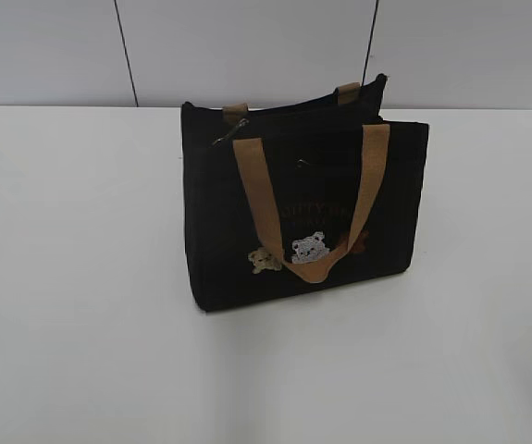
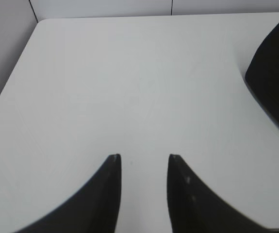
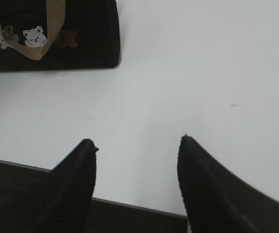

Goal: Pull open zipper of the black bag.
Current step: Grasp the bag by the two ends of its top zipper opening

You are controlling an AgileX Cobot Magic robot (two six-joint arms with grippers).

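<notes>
Though its lettering blurs, black bag (image 1: 303, 199) stands upright.

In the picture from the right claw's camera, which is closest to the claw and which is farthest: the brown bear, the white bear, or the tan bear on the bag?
From the right claw:
1. Brown bear patch, rightmost on the black bag.
2. White bear patch, in the middle, inside the tan strap loop.
3. Tan bear patch, far left.
</notes>
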